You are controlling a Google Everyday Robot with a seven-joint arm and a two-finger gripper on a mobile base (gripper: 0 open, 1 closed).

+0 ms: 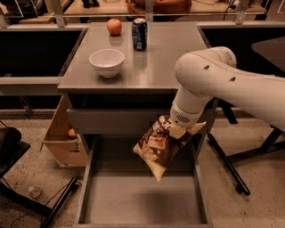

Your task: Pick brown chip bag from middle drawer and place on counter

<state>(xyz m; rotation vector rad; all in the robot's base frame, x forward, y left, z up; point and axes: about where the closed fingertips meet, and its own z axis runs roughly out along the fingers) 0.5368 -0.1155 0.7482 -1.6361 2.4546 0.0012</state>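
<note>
Office-like lab: counter, desk, chair legs; fingers hold bag above drawer.

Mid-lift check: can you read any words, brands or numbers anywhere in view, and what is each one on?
On the brown chip bag, held by the gripper above the middle drawer: pale print, too blurred to read.
On the blue can at the back of the counter: label markings, too blurred to read.
No other text shows; nothing can be quoted.

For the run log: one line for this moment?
gripper: over middle drawer, shut on brown chip bag | bag: hanging midair | counter: bag not placed
</note>
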